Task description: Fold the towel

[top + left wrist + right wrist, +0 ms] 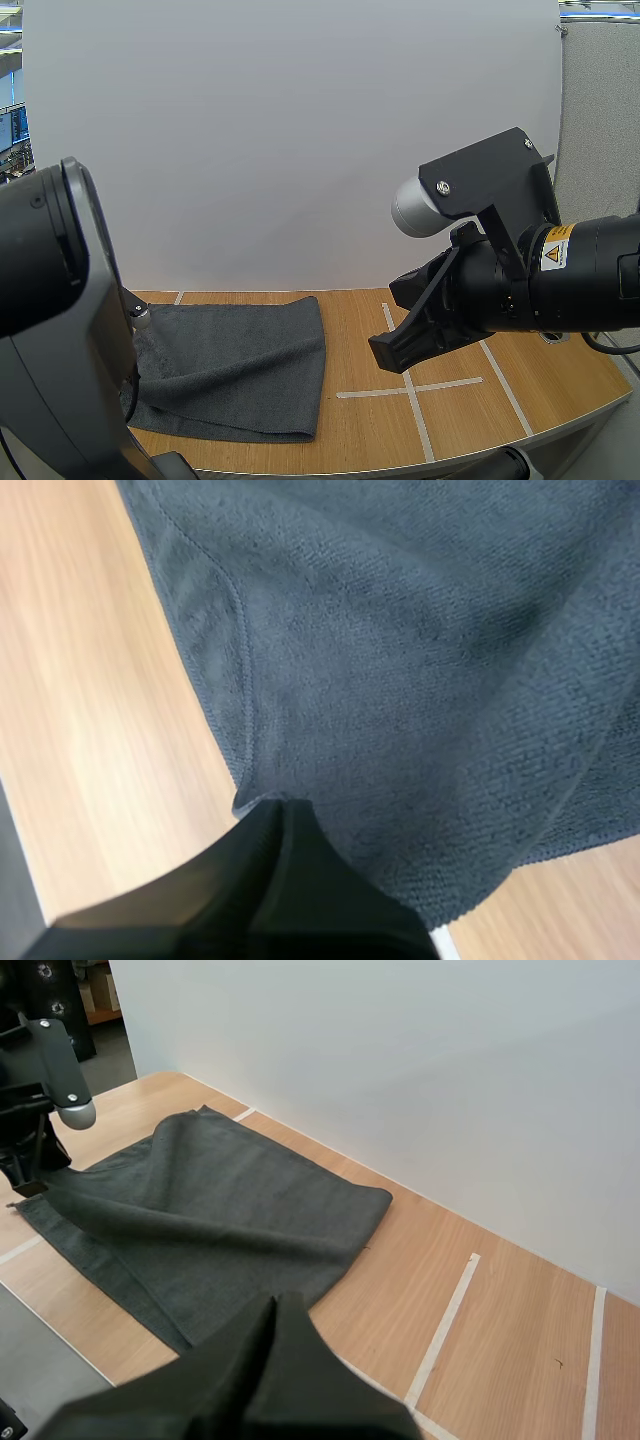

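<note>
A dark grey towel (pixel 240 365) lies on the left half of the wooden table (pixel 560 390), partly doubled over itself. My left gripper (pixel 278 802) is shut, its tips pinching the towel (pixel 400 680) at a hemmed edge. From the right wrist view, that left gripper (pixel 25 1175) holds the towel's (pixel 230 1210) left side raised, so a flap drapes over the flat layer. My right gripper (pixel 392 350) hovers above the table, to the right of the towel. Its fingers (pixel 280 1305) lie together as one dark wedge with nothing between them.
White tape lines (pixel 410 390) cross the table to the right of the towel. A white wall panel (pixel 300 150) stands along the table's back edge. My left arm's bulk (pixel 60 330) covers the towel's left end in the high view.
</note>
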### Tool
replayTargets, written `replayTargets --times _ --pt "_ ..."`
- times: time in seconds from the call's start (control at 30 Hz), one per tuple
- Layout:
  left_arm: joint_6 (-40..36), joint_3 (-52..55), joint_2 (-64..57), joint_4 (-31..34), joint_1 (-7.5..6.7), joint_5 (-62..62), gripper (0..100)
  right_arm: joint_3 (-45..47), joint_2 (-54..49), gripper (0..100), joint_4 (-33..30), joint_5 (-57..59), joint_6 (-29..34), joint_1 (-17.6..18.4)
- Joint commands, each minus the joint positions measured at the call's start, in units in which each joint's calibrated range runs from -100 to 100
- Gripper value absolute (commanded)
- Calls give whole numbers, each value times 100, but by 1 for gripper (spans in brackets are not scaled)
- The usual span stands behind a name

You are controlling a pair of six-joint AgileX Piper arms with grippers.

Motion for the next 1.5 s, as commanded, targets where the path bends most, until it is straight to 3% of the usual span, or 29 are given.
replayTargets --times 0.0,0.33,0.6,0.67,0.77,0.83,0.87,0.9,1.17,1.33,1.47 --pt "39 16 133 -107 26 22 0 -3 -51 0 58 0 -14 -14" --pt "340 16 497 -307 270 -296 0 -3 -51 0 58 0 -14 -14" --pt "376 16 497 -528 266 -91 2 -3 -51 0 58 0 -14 -14" --pt "376 16 497 -562 266 -91 16 -3 -51 0 58 0 -14 -14" --pt "376 16 497 -603 266 -91 48 -3 -51 0 58 0 -14 -14" --pt "376 3 497 -674 266 -107 84 -3 -51 0 58 0 -14 -14" --pt "376 -13 497 -735 266 -140 96 -3 -51 0 58 0 -14 -14" --pt "376 -56 497 -806 266 -160 100 -3 -51 0 58 0 -14 -14" --pt "681 -853 497 -1646 242 737 100 -3 -51 0 58 0 -14 -14" --pt "628 -1450 732 -2080 104 1850 100 -3 -27 0 79 0 7 -14" --pt "389 -1838 1204 -2159 -53 2019 100 -3 27 0 128 0 15 -14"
